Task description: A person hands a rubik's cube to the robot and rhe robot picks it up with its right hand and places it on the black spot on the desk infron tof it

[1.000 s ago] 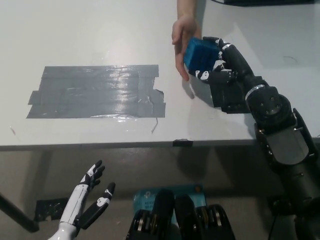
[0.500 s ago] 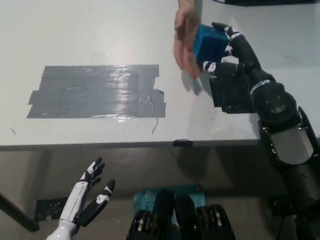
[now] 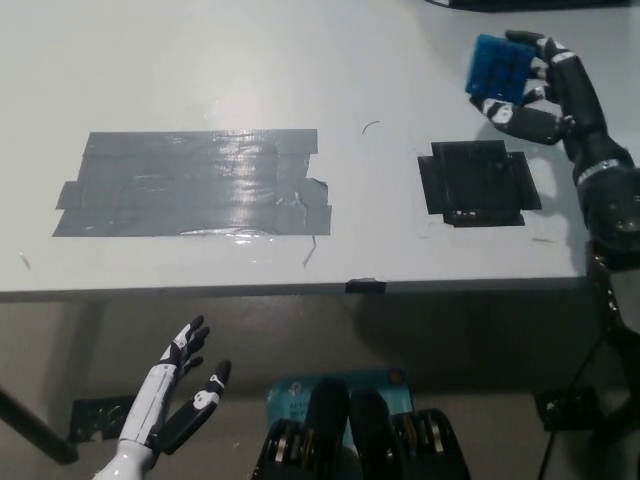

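Fingers of the right hand point(image 3: 540, 95) are closed around the blue rubik's cube point(image 3: 497, 68), held above the desk point(image 3: 200, 60) just beyond the black spot point(image 3: 478, 184). Left hand point(image 3: 175, 400) rests below the desk edge, fingers spread, holding nothing. Grey tape patch point(image 3: 190, 185) lies well left. No legible writing.

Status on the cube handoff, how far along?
Handoff looks done: the black right hand grips the blue Rubik's cube and no person is in view. Cube is held beyond the black spot, which is bare. Left: set it on the spot and release. White left hand rests open below the desk edge.
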